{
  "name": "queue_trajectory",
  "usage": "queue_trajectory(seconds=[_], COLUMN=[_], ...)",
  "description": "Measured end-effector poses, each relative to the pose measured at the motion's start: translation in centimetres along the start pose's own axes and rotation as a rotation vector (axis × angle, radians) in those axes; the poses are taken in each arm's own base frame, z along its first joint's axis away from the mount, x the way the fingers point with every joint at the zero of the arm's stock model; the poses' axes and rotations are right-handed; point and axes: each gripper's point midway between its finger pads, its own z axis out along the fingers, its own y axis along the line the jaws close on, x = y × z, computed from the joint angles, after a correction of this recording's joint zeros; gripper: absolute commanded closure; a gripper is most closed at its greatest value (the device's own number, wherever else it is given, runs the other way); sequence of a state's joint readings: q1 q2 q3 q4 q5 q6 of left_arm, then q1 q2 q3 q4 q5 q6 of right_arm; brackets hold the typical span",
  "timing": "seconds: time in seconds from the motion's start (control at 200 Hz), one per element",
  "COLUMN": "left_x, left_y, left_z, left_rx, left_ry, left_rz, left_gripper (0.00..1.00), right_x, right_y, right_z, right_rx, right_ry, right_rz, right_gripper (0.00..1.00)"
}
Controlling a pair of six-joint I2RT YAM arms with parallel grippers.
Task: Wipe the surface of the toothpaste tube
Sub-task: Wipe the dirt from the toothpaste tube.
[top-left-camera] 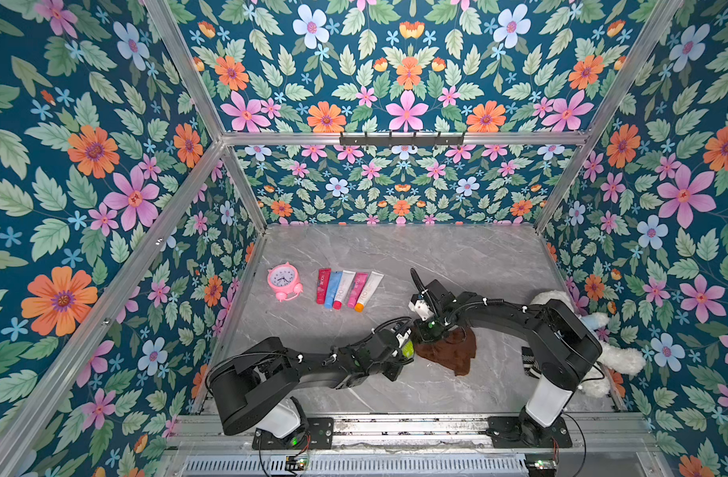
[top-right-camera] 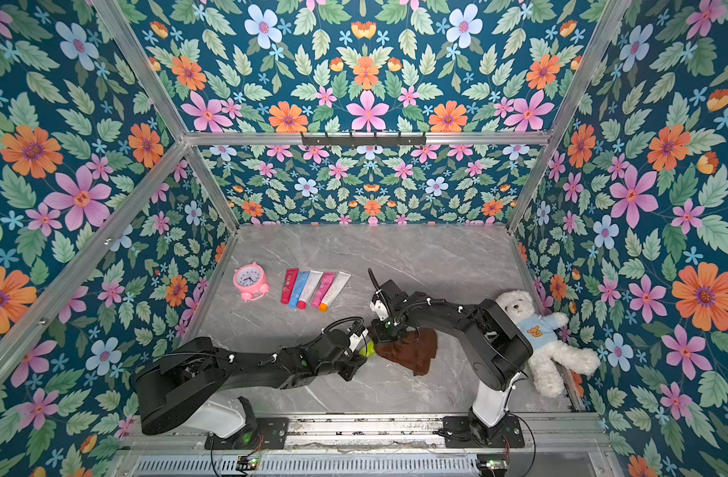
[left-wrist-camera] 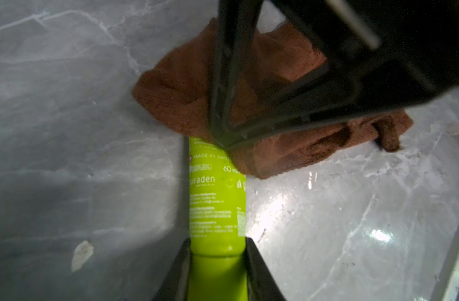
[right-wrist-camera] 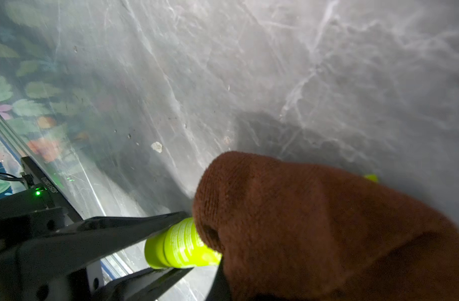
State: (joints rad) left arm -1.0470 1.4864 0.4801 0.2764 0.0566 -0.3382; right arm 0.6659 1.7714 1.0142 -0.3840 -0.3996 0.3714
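Left jaws: partly apart, clamped on the cap end of the green tube (left-wrist-camera: 216, 198).
Right jaws: together, pinching the brown cloth (left-wrist-camera: 176, 88) onto the tube's far end, hiding it.
Beyond both: row of tubes (top-left-camera: 347, 289), clock (top-left-camera: 283, 281), well apart.

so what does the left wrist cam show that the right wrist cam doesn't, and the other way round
Only the left wrist view: readable print on the green tube, and the right gripper shut on the brown cloth where the cloth meets the tube.

Only the right wrist view: the tube's cap end side-on between the left gripper's fingers, its far tip poking out past the cloth, and a green indicator light.

Both: the tube clamped by the left gripper, the cloth over it, the marble table and a pale chip on it.
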Motion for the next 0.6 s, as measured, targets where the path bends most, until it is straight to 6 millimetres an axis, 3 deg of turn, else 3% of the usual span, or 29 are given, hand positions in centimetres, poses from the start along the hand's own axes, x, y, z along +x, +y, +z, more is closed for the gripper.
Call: queue_trajectory(seconds=[0.165, 0.38, 0.485, 0.6], left_x=[-0.2, 0.1, 0.2, 0.2], left_y=[0.0, 0.0, 0.0, 0.0], left_z=[-0.2, -0.2, -0.2, -0.2], left_rx=[0.0, -0.001, 0.0, 0.0], left_ry=[-0.015, -0.003, 0.0, 0.0], left_rz=[0.002, 0.005, 0.005, 0.005], left_gripper=[1.0, 1.0, 1.0, 1.0], right_x=[0.0, -0.5, -1.0, -1.1], right_y=[-1.8, -7.4, -6.5, -3.8], right_z=[-0.9, -3.8, -5.2, -5.8], right_rx=[-0.057, 0.122, 0.125, 0.096], right_ry=[-0.015, -0.097, -0.134, -0.153], right_rz=[0.065, 0.139, 0.11, 0.034], right_gripper=[1.0, 1.0, 1.0, 1.0])
